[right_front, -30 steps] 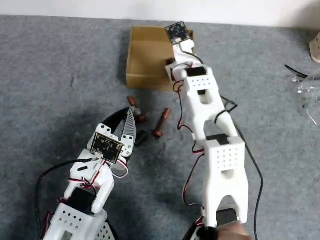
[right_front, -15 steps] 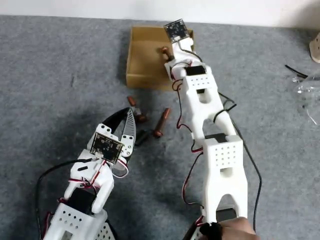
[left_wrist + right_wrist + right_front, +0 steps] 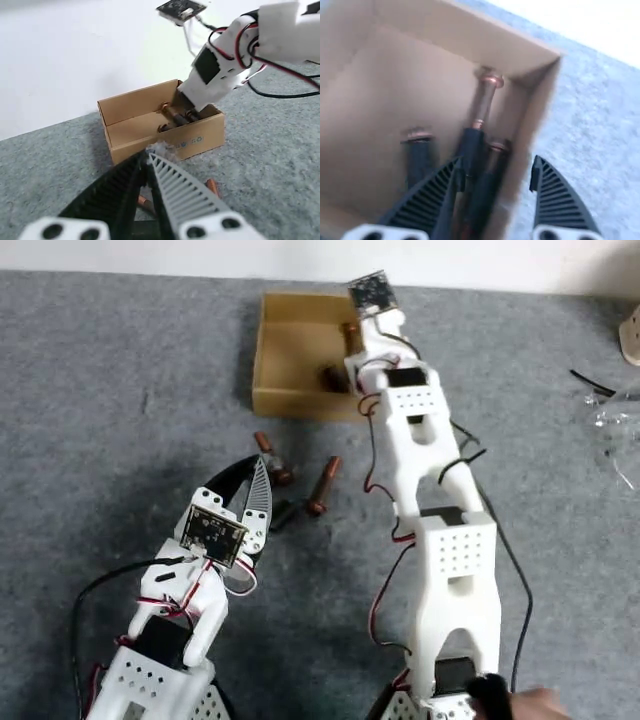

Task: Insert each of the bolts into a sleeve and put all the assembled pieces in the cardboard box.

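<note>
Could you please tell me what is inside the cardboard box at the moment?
Three bolts in black sleeves lie inside the cardboard box. The open right gripper hangs over them, covering the ends of the sleeves.

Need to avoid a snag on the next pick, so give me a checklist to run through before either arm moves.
1. Right claw open, nothing gripped: ok.
2. Assembled pieces lying inside the cardboard box: ok.
3. Everything boxed: not ok; bolts and a sleeve lie on the carpet.
4. Left claw open for a pick: not ok, shut.
5. Right claw clear of the box wall: cannot tell.
</note>
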You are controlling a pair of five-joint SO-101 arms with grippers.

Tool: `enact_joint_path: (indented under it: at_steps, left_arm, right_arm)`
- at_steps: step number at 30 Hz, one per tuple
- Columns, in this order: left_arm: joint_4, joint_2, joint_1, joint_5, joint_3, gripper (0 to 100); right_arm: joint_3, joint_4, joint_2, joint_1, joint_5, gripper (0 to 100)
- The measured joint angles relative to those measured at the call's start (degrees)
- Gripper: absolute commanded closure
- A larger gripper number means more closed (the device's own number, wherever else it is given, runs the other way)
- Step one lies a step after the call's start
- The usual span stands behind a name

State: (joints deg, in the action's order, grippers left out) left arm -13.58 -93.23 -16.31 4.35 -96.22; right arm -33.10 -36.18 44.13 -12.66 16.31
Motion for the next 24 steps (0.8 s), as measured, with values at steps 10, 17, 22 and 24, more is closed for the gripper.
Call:
enact_joint_path:
  at_steps: [10,17,22,24]
  left_arm:
    - [0.00,0.00,0.00,0.00,0.00,99]
    - [0.00,0.00,0.00,0.00,0.00,99]
    - [0.00,0.00,0.00,0.00,0.00,99]
    - [0.00,0.00,0.00,0.00,0.00,99]
  right_arm:
    - [-3.78,-11.60,-0.18,2.29,0.00,81.7]
    - [-10.46,-25.23,-7.03,2.37,0.00,81.7]
    - [-14.95,-36.22,-13.98,2.37,0.00,81.7]
    - [-16.62,-41.32,-16.62,2.29,0.00,81.7]
